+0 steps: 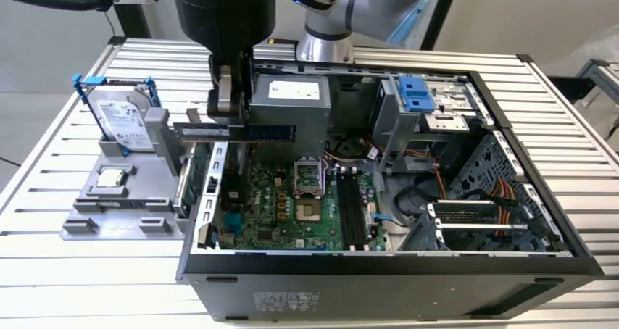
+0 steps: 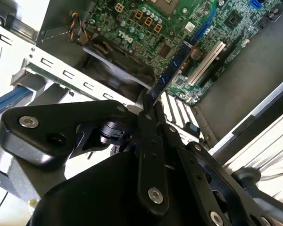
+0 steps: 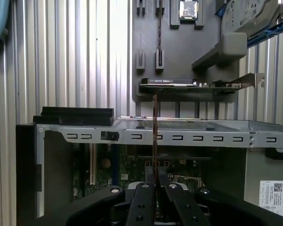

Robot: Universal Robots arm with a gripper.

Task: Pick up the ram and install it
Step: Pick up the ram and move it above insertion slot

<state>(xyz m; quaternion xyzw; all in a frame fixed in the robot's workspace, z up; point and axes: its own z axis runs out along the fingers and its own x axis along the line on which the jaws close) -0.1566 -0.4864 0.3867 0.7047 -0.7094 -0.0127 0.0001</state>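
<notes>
The gripper point(image 3: 155, 181) was closed on the ram point(image 3: 154, 122), which jutted ahead of it over the case's side wall point(image 3: 188, 137). If the grip were loose, the stick could tilt and clip that rail or the power supply point(image 1: 290, 104) close beside. Open room lay beyond, above the motherboard point(image 1: 290, 206).

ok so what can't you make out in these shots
- Held end of the ram: hidden between the jaws, second wrist view.
- Its chip faces: seen edge-on in the first wrist view.
- Memory slots: latch positions too small, exterior view.
- Arm: upper part cut off by the exterior view's top edge.
</notes>
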